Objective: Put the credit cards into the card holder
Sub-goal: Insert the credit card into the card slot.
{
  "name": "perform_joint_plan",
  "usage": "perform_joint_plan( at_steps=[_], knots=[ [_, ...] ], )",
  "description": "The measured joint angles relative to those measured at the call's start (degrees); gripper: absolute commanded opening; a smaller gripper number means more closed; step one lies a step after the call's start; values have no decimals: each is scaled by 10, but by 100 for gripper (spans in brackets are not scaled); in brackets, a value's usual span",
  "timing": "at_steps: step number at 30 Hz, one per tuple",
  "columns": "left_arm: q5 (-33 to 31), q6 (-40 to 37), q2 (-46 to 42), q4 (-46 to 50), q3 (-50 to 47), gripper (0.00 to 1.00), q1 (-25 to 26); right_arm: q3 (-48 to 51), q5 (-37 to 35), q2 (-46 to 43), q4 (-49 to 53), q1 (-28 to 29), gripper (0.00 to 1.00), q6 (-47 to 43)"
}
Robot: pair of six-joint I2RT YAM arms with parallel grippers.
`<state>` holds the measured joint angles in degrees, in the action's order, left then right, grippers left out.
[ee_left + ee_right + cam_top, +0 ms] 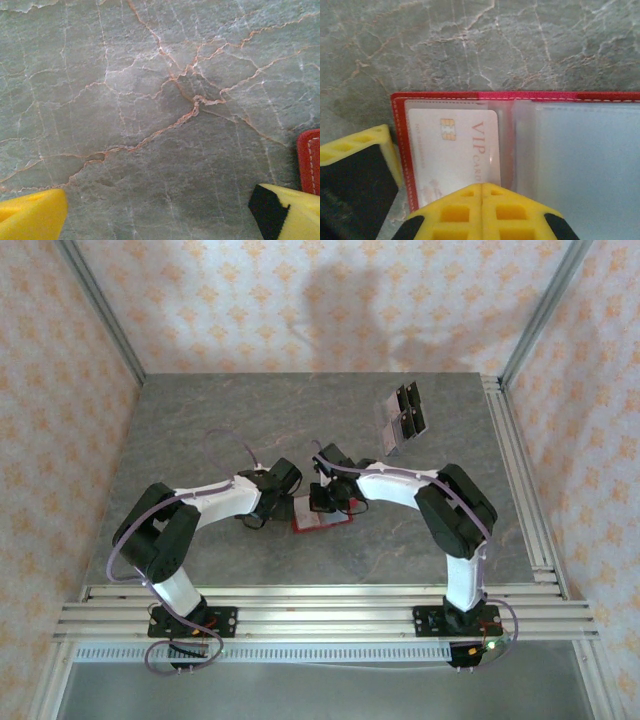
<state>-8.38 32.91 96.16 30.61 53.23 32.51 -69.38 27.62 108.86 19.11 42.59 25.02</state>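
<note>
Top external view: open red card holder [325, 525] lies at centre of table [200, 420], only the right pincer over it. Left pincer [160, 212] spread wide above bare table, holder's red edge just beside one finger. Right pincer [482, 207] closed, tips together over holder; pale VIP card [452, 150] sits in left pocket. Farther back, right side: credit cards [404, 418] standing in a clear rack on table.

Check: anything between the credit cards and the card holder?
Yes: the right arm lies across that path, with the right gripper shut over the open card holder. The credit cards sit beyond it.
</note>
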Motion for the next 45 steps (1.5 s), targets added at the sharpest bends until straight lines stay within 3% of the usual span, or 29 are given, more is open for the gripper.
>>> perform_joint_plan(
  at_steps=[14,45],
  knots=[
    [0,0,0,0,0,97,0,21,-26,-30,9,-8,0,-2],
    [0,-4,4,0,3,97,0,28,-6,-6,10,2,0,-2]
  ],
)
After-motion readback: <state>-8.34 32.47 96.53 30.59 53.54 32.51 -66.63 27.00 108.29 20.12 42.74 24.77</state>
